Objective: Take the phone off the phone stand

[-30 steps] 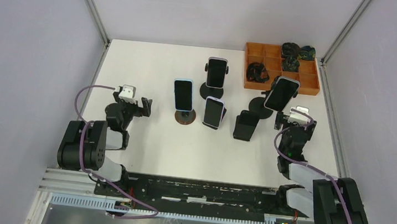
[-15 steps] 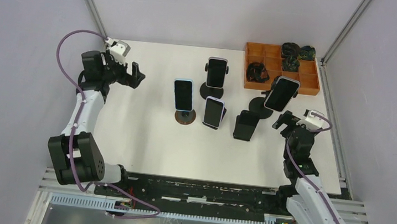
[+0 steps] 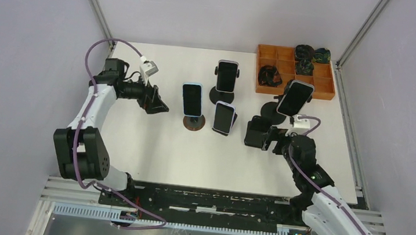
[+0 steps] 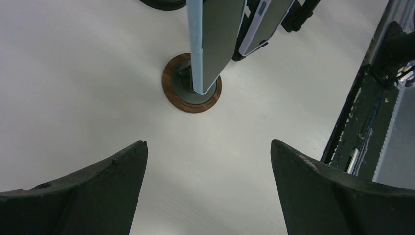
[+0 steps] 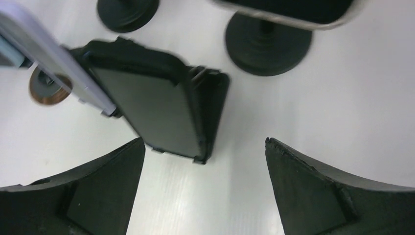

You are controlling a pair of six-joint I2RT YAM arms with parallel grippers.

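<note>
Several phones stand on stands mid-table. A light blue phone (image 3: pixel 192 99) stands on a stand with a round brown base (image 3: pixel 194 123). My left gripper (image 3: pixel 158 106) is open and empty just left of it. In the left wrist view the blue phone (image 4: pixel 215 44) and its base (image 4: pixel 192 91) lie ahead of the open gripper (image 4: pixel 208 147). A black phone (image 3: pixel 258 131) leans on a black folding stand. My right gripper (image 3: pixel 268 139) is open and empty at its right side. In the right wrist view the black phone (image 5: pixel 156 110) lies just ahead of the gripper (image 5: pixel 205 142).
A purple phone (image 3: pixel 224 118) leans between the blue and black phones. Another phone (image 3: pixel 227 76) stands on a black stand further back, and a tilted phone (image 3: pixel 295 98) sits on a round-based stand (image 3: pixel 270 112). An orange compartment tray (image 3: pixel 321 95) holding dark items is at the back right.
My left arm has swung from the near left, out to the far left, then right toward the blue phone. My right gripper has moved left to the black phone.
</note>
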